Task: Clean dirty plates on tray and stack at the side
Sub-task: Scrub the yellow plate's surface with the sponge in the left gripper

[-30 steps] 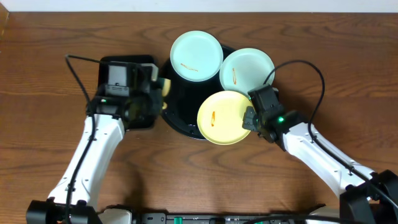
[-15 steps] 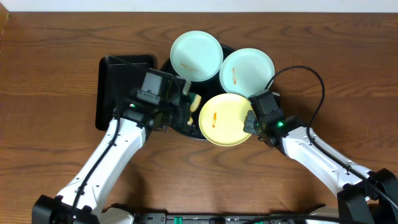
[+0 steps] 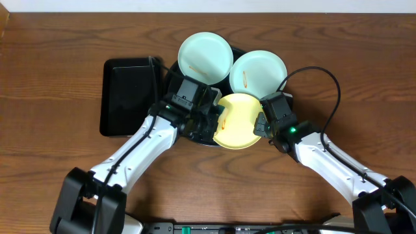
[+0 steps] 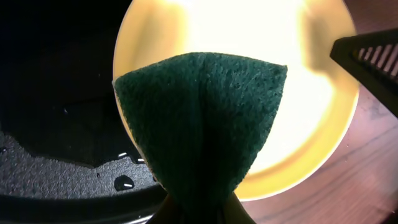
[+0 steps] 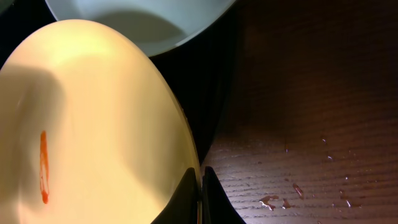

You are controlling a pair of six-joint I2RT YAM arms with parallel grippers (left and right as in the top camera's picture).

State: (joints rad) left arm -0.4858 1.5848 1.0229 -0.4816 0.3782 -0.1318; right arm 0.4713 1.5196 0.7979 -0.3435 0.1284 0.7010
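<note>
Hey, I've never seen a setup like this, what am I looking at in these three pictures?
Two robot arms work at a wooden table. One picture looks down from above; the others come from wrist cameras. A round black tray holds two mint-green plates and a yellow plate with an orange smear; a rectangular black tray lies beside it. The left gripper holds a green scouring sponge over the yellow plate, while the right gripper pinches that plate's rim.
</note>
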